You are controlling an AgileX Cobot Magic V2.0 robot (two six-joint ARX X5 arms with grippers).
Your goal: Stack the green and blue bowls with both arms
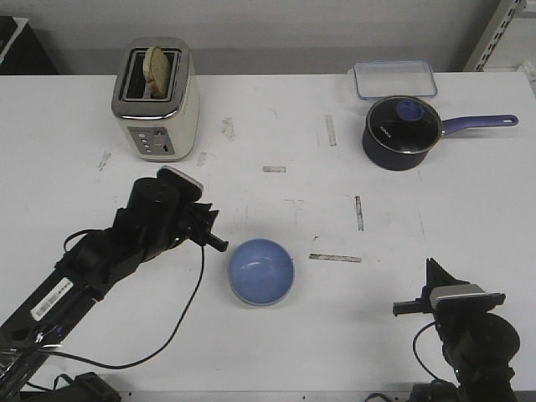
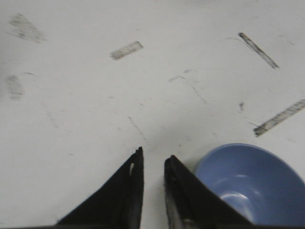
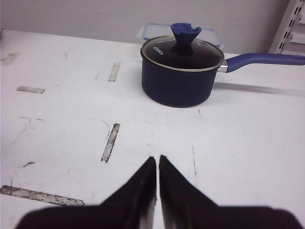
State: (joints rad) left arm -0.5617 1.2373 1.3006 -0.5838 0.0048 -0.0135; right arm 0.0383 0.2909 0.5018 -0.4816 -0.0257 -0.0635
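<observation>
Nearest the camera, the two arms rise from the near edge of the white counter, which is scuffed with grey tape marks. At near left, the left arm reaches inward, its fingers slightly parted with a narrow gap, holding nothing, their tips just left of the blue bowl. At near right, the right arm sits low, its fingers pressed almost together on nothing, pointing toward the far side.

Far left stands a cream and silver toaster with a slice of bread upright in one slot. Far right sits a dark saucepan with a glass lid, a blue knob and a purple handle pointing right. Just behind it lies a clear lidded container.

That blue bowl rests upright and empty on the counter near the middle, between the two arms and closer to the left one. No green bowl shows in any view.
</observation>
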